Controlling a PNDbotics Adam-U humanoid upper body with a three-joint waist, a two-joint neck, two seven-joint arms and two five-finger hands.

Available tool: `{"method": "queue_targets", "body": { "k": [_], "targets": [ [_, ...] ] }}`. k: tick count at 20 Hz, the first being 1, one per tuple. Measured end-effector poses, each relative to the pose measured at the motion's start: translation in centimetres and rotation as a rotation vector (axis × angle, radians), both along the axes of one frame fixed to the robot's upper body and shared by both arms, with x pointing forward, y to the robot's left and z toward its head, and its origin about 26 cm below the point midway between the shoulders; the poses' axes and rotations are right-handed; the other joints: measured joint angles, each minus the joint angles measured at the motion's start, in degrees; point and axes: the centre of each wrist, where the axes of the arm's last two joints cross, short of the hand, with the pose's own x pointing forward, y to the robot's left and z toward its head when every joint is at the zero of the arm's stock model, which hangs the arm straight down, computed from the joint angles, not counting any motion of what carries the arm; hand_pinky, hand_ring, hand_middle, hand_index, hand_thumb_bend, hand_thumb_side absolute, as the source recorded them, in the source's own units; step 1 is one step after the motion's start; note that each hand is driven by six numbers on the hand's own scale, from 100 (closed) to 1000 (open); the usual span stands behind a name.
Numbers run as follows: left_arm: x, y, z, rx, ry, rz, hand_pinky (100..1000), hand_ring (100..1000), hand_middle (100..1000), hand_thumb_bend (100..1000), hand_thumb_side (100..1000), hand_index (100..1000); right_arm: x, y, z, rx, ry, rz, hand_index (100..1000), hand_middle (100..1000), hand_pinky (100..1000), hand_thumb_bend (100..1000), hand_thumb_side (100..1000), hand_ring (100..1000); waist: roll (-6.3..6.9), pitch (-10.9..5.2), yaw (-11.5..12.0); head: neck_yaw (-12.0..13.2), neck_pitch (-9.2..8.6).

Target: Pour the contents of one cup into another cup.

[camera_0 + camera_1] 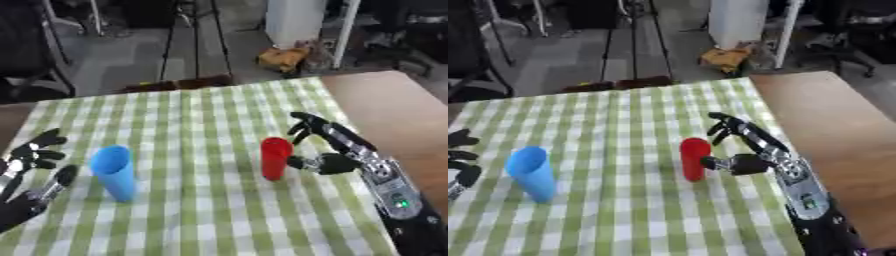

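— Fingers [308, 125] of which hand are nearest the cups?

— Those of my right hand [337, 150]. They are open but curled at the tips, hooking down near the rim of the red cup [275, 158], while the thumb points in at the cup's side, just beside it. I cannot tell whether the thumb touches. Nothing is held.

— And your left hand [31, 172]?

— Open too, fingers splayed, resting at the lower left edge of the view, near the blue cup [115, 172] but apart from it.

— Where do the cups stand?

— Both stand upright on the green-and-white checked cloth [201, 210], red right of the middle, blue to the left, well apart from each other. What is inside them I cannot see.

— Beyond the cloth?

— Bare brown table [394, 107] runs along my right side.
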Motion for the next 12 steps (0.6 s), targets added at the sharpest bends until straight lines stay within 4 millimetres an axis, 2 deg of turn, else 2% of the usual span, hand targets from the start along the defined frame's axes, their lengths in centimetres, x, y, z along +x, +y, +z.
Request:
{"method": "queue_targets", "body": {
  "k": [7,12],
  "targets": [
    [0.1,-0.1,0.2,-0.001,-0.005,-0.005,757,788,854,429,795,988,0.5,-0.3,-0.8,-0.019,0.022,-0.025,1000,704,997,656,525,661,0.33,0.39,0.19,-0.02,-0.06],
    [0.1,-0.1,0.2,-0.002,-0.006,-0.005,757,789,854,424,798,988,0.6,-0.4,-1.1,-0.026,0.032,-0.032,1000,693,987,655,473,651,0.39,0.49,0.28,-0.07,-0.27]
  ]
}}
